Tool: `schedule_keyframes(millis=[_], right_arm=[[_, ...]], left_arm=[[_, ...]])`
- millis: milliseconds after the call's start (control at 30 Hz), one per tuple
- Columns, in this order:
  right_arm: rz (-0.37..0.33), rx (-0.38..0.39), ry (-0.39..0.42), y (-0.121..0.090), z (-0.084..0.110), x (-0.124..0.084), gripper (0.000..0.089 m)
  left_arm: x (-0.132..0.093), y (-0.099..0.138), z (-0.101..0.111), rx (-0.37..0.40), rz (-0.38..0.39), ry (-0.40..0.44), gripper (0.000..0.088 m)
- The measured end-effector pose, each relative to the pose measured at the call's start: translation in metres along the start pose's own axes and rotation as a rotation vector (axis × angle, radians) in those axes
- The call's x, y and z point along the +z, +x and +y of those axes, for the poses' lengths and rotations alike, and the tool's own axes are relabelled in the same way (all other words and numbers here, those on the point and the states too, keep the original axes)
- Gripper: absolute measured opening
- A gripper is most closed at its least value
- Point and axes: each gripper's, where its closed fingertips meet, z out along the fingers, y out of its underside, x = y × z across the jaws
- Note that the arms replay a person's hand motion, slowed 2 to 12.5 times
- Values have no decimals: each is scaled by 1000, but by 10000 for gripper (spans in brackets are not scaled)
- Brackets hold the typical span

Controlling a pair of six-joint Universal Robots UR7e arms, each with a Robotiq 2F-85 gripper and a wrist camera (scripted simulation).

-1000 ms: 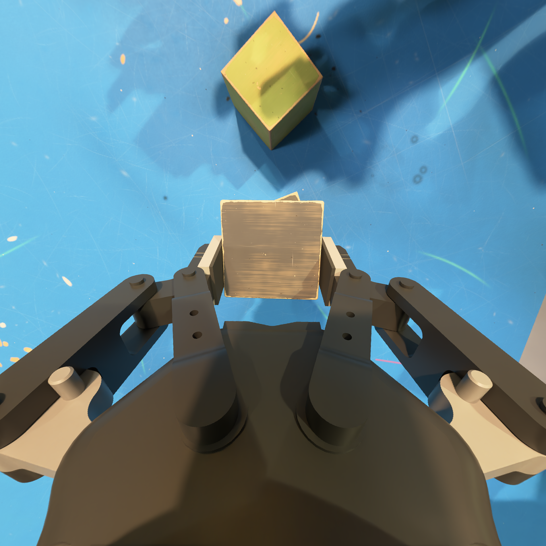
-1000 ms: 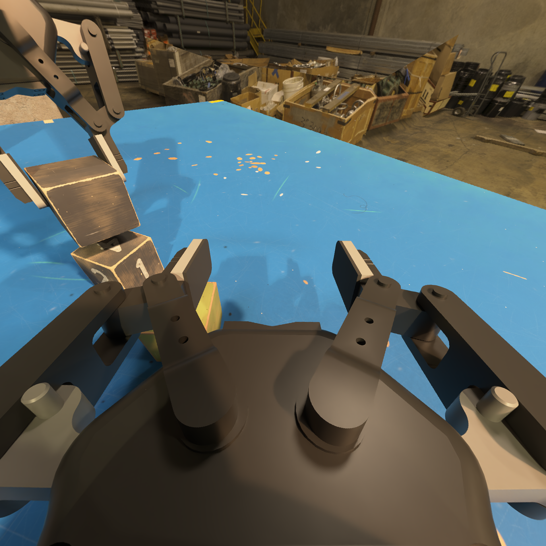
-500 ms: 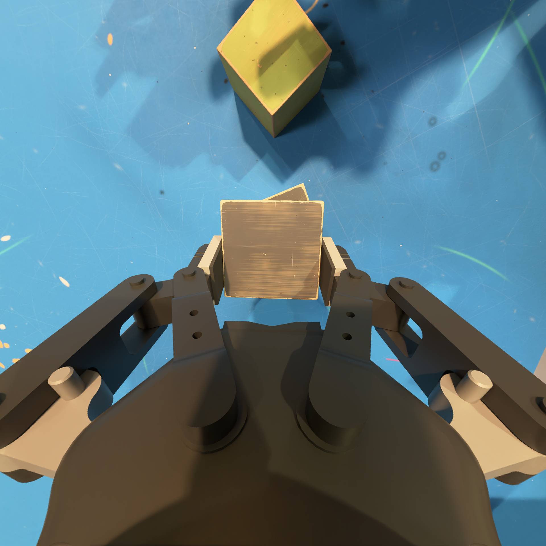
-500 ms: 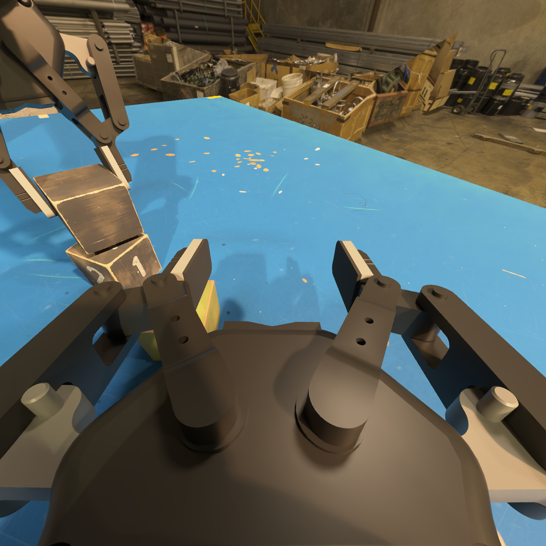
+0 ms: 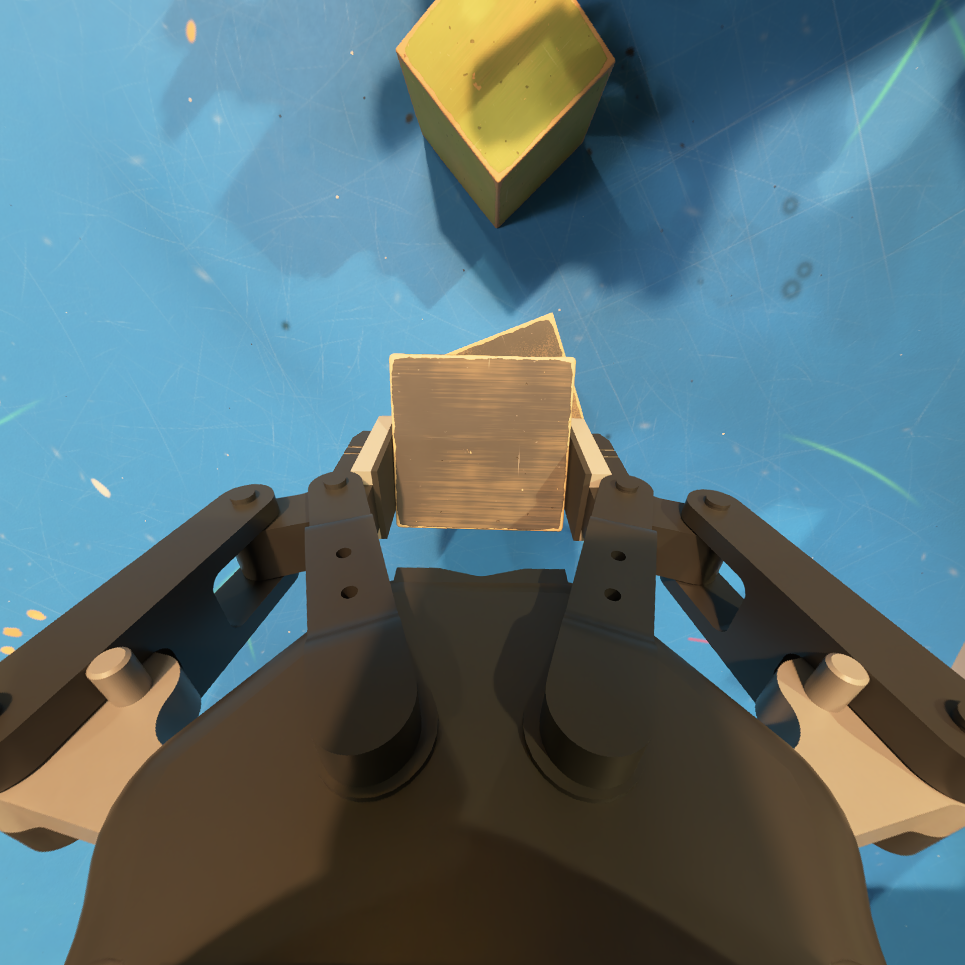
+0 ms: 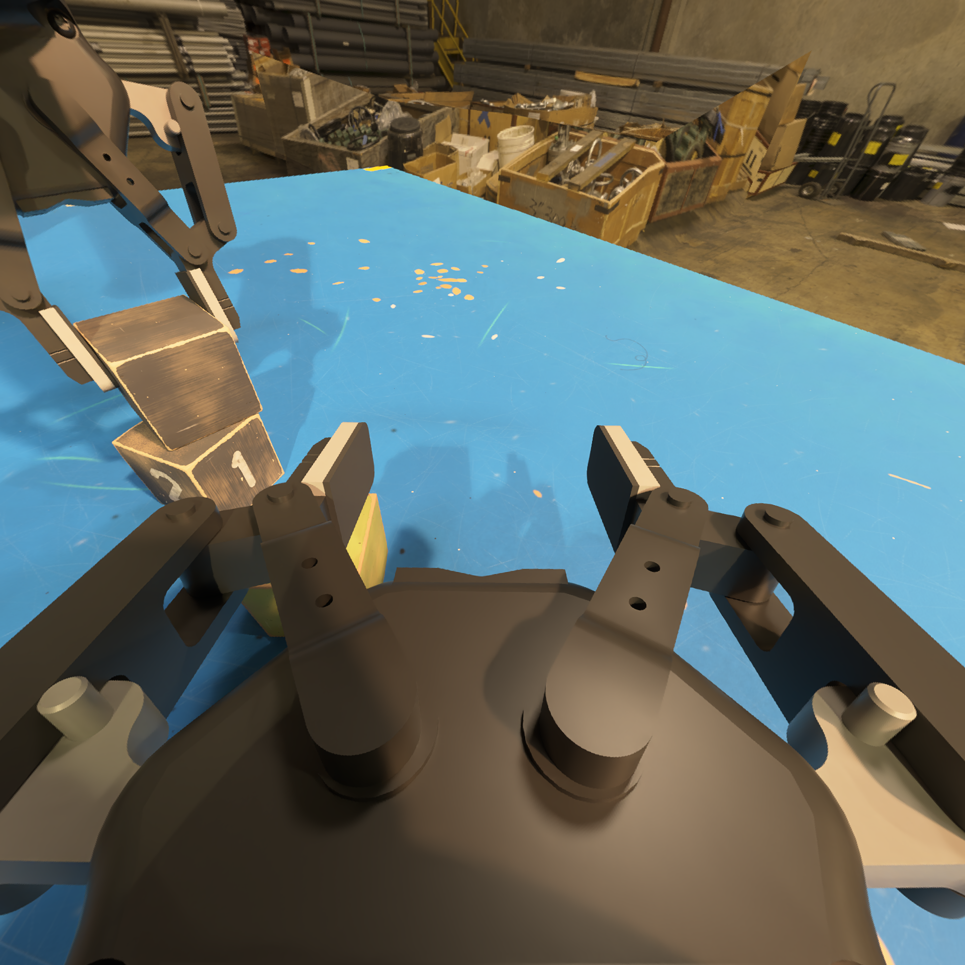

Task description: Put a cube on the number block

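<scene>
My left gripper [image 5: 480, 459] is shut on a dark worn cube [image 5: 478, 444] with pale edges. In the right wrist view this cube [image 6: 177, 376] touches or nearly touches the top of the number block [image 6: 230, 465], a dark cube with white digits on the blue table; I cannot tell which. A corner of the number block [image 5: 532, 337] shows behind the held cube, turned at an angle. The left gripper [image 6: 141, 334] shows at the far left there. My right gripper [image 6: 483, 459] is open and empty, to the right of the stack.
A yellow-green cube [image 5: 501, 99] sits on the table beyond the stack; in the right wrist view the yellow-green cube [image 6: 365, 543] is half hidden behind my right gripper's left finger. The blue table [image 6: 574, 365] extends right and back. Crates [image 6: 579, 177] stand on the floor beyond.
The left gripper has come down with the dark cube onto the number block. The yellow-green cube has slid up in the left wrist view. The right gripper has stayed put.
</scene>
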Motion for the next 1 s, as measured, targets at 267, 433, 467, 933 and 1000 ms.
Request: schedule_keyframes(millis=[267,433,467,933,1000], right_arm=[[1,1,1,0,0,0,723],[2,2,2,0,0,0,723],[2,3,2,0,0,0,723],[2,5,7,0,-1,-1,723],[2,5,7,0,-1,-1,723]], left_arm=[[0,0,-1,-9,-9,5,518],[0,1,-1,-5,-14,5,518],[0,1,-1,-3,-12,5,518],[0,5,-1,5,-3,0,518],[0,5,-1,4,-1,0,518]])
